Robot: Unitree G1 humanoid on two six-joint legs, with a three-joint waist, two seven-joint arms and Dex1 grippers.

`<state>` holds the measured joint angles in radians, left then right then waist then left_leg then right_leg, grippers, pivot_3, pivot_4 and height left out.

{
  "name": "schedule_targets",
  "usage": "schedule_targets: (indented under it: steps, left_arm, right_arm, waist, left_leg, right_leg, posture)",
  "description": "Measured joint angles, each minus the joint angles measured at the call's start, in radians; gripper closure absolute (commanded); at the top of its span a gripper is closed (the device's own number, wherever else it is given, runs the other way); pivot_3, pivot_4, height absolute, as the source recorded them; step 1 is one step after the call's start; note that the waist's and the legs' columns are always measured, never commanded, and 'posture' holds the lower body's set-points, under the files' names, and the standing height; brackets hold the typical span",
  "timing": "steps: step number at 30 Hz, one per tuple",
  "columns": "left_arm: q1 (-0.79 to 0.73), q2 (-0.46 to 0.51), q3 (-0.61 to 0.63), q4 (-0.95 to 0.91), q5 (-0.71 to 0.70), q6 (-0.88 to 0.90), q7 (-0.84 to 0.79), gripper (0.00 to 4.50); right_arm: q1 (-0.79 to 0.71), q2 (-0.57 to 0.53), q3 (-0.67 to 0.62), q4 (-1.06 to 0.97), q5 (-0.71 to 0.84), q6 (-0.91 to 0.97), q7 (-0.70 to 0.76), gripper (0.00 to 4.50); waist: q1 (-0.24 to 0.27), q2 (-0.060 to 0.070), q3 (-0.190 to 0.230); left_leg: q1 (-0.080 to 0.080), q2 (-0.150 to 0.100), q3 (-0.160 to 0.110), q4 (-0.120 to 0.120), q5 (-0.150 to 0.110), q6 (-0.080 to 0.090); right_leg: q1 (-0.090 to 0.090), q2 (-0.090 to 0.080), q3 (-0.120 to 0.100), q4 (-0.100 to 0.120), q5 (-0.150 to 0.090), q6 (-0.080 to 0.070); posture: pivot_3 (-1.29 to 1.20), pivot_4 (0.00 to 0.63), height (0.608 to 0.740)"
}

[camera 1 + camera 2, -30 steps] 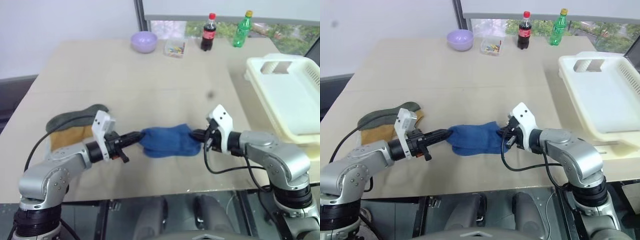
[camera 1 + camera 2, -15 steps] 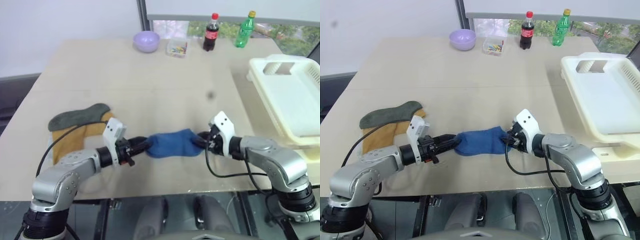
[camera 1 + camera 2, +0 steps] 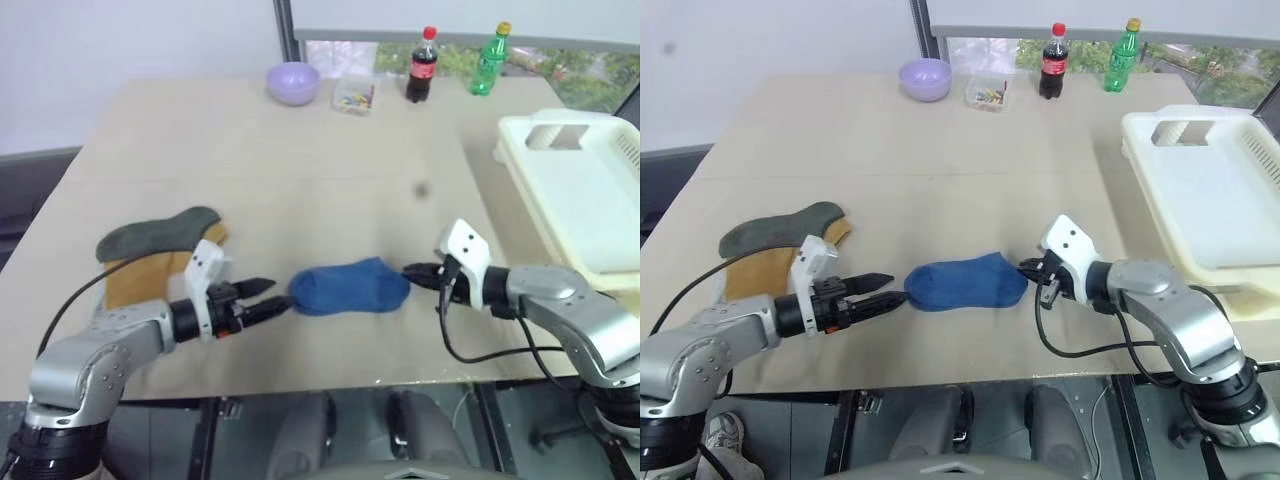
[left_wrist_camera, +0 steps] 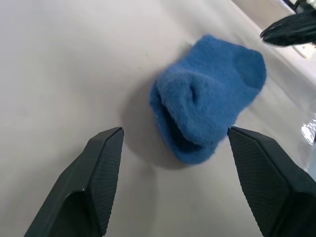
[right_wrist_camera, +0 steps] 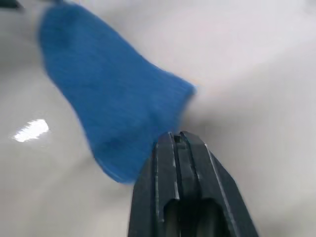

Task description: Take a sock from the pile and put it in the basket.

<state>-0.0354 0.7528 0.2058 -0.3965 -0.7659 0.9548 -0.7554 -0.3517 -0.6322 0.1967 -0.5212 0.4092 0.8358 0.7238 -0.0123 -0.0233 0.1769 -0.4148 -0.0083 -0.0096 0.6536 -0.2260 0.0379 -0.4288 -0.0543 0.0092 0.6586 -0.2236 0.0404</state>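
Beige table (image 3: 300, 150) beside window (image 3: 560, 55)

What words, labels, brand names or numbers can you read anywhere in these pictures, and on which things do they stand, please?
No text can be read.
Dark cola bottle: its red label is too small to read.
Green bottle: its label is too small to read.
Clear box: coloured contents, no legible print.
Blue sock and basket: no print visible.

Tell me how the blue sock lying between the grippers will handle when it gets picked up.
The blue sock looks like soft knit, lying slumped flat on the table, so it will probably droop from a pinch. It seems light and should not roll. Its fuzzy surface likely grips well, though a thin pinch might catch only one layer.
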Motion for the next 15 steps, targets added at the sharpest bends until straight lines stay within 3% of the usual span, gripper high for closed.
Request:
schedule_targets:
  steps: [8,15]
  left_arm:
    - [-0.084,-0.083,-0.119,0.002,0.001,0.06,0.066,0.91]
    - [-0.168,-0.161,-0.175,0.003,-0.014,0.037,0.05,0.91]
  right_arm:
    - [-0.062,0.088,0.231,0.267,-0.152,-0.201,0.072,4.45]
    - [-0.088,0.108,0.25,0.345,-0.203,-0.294,0.117,4.45]
  waist:
    - [0.003,-0.001,0.0]
    - [0.0,-0.005,-0.004]
  left_leg:
    - [0.0,0.0,0.0,0.0,0.0,0.0]
    - [0.003,0.001,-0.001,0.0,0.0,0.0]
  right_leg:
    - [0.0,0.0,0.0,0.0,0.001,0.001]
    - [0.002,0.001,0.0,0.002,0.001,0.0]
  posture:
    - [0.0,0.15,0.74]
    - [0.0,0.15,0.74]
